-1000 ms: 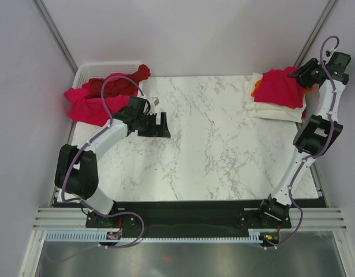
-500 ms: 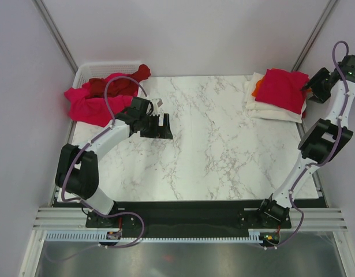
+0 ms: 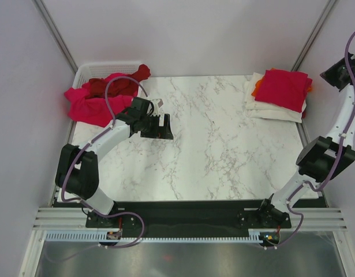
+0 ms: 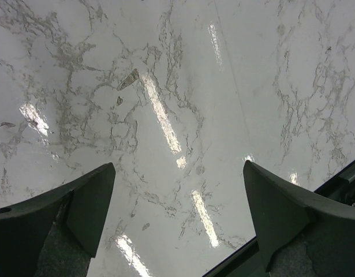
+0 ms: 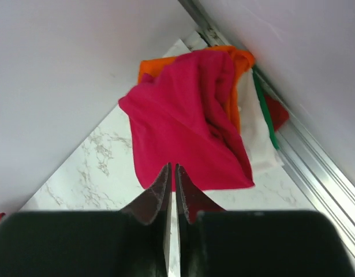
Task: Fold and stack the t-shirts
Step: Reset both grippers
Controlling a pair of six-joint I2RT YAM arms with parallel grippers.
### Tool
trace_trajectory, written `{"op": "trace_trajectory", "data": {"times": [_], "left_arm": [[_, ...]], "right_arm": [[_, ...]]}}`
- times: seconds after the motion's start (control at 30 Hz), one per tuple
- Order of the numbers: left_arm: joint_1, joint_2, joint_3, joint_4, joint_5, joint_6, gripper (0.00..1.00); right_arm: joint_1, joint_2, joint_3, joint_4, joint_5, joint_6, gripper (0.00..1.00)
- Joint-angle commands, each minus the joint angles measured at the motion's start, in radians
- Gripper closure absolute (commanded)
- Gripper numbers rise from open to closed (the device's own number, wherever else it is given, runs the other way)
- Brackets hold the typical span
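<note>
A folded magenta-pink t-shirt (image 3: 284, 88) tops the stack at the back right, over an orange one (image 3: 256, 89) and a cream-white one (image 3: 272, 111). The right wrist view shows the same pink (image 5: 189, 133), orange (image 5: 238, 63) and cream (image 5: 255, 135) shirts. My right gripper (image 3: 332, 75) (image 5: 173, 167) is shut and empty, raised to the right of the stack. Unfolded pink (image 3: 85, 107), dark maroon (image 3: 111, 86) and crimson (image 3: 141, 72) shirts lie heaped at the back left. My left gripper (image 3: 164, 127) (image 4: 177, 167) is open and empty over bare marble.
A white plastic basket (image 3: 88, 70) holds the heap at the back left corner. The marble table (image 3: 212, 144) has a metal rail along its right edge (image 5: 316, 167). Grey walls stand close on both sides. A green strip (image 5: 265, 115) shows in the stack.
My right gripper has drawn back from the stack, up and to the right, leaving the pink shirt lying on top. My left gripper has barely shifted.
</note>
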Motion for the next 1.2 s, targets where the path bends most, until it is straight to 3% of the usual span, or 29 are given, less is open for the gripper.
{"op": "trace_trajectory", "data": {"times": [0.0, 0.2, 0.33, 0.63, 0.9, 1.03, 1.13, 1.17], "left_arm": [[-0.006, -0.034, -0.003, 0.026, 0.016, 0.004, 0.00], [-0.006, -0.034, -0.005, 0.026, 0.019, 0.002, 0.00], [-0.007, -0.028, -0.006, 0.026, 0.013, 0.005, 0.00], [-0.015, -0.007, -0.020, 0.023, -0.020, 0.018, 0.00], [-0.018, 0.016, -0.014, 0.020, -0.021, 0.021, 0.00], [-0.018, 0.021, -0.014, 0.017, -0.026, 0.024, 0.00], [-0.018, 0.027, -0.015, 0.015, -0.027, 0.024, 0.00], [-0.018, 0.029, -0.015, 0.015, -0.027, 0.024, 0.00]], "right_arm": [[0.050, 0.082, 0.006, 0.127, -0.066, 0.060, 0.90], [0.102, 0.160, 0.002, 0.174, -0.152, 0.116, 0.99], [0.116, 0.229, 0.003, 0.236, -0.206, 0.139, 1.00], [0.084, 0.452, 0.163, 0.280, -0.175, 0.133, 1.00], [0.077, 0.528, 0.249, 0.328, 0.060, 0.066, 0.99], [0.083, 0.556, 0.247, 0.395, 0.143, 0.040, 0.90], [0.083, 0.570, 0.249, 0.433, 0.186, 0.026, 0.70], [0.083, 0.573, 0.252, 0.443, 0.197, 0.018, 0.69]]}}
